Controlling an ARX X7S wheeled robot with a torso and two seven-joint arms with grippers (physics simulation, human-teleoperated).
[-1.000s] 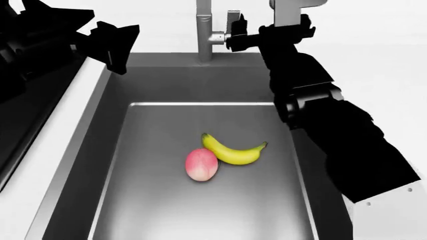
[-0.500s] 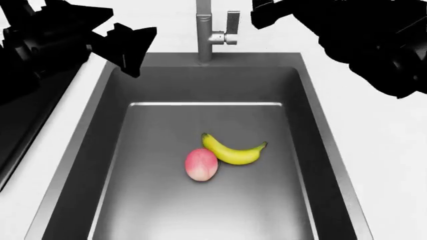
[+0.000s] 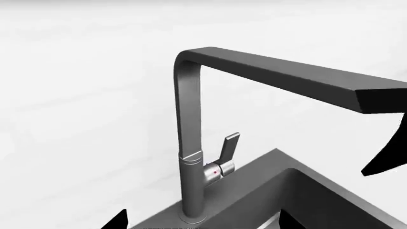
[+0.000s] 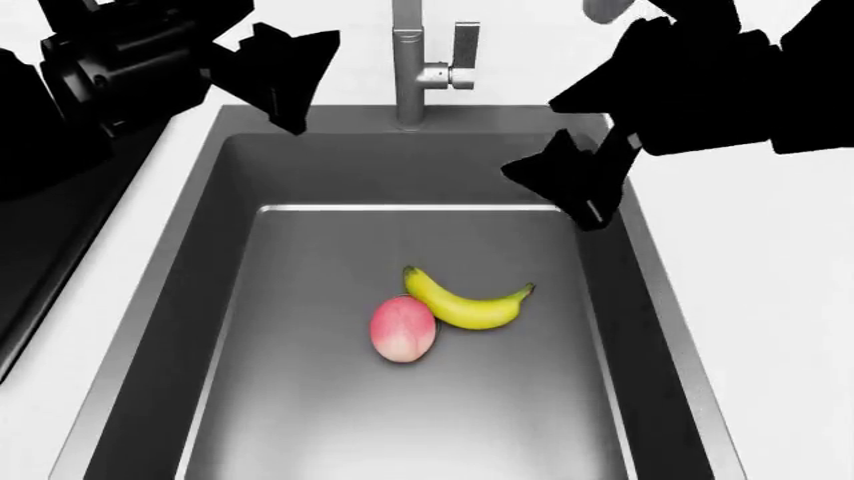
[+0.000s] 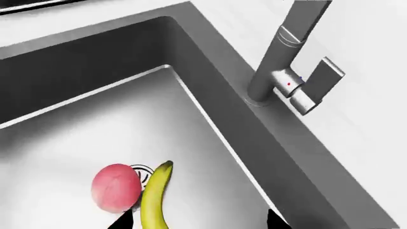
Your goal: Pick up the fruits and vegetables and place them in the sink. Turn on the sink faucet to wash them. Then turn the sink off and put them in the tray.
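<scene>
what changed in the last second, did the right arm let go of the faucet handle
Yes. The right gripper, which was at the faucet lever a second ago, pulled away and now hangs open over the sink's back right corner. The left gripper crept toward the faucet. The banana and peach have not moved.

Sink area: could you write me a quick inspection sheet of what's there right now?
Surface: pale counter around the sink.
Job's things: banana and peach touching on the sink floor; faucet, lever upright, no water seen; tray not in view.
Clutter: nothing seen.
Grippers: left gripper beside the faucet, right gripper over the sink's far right corner; both open, empty.
Cables: nothing seen.
Surroundings: plain white.
</scene>
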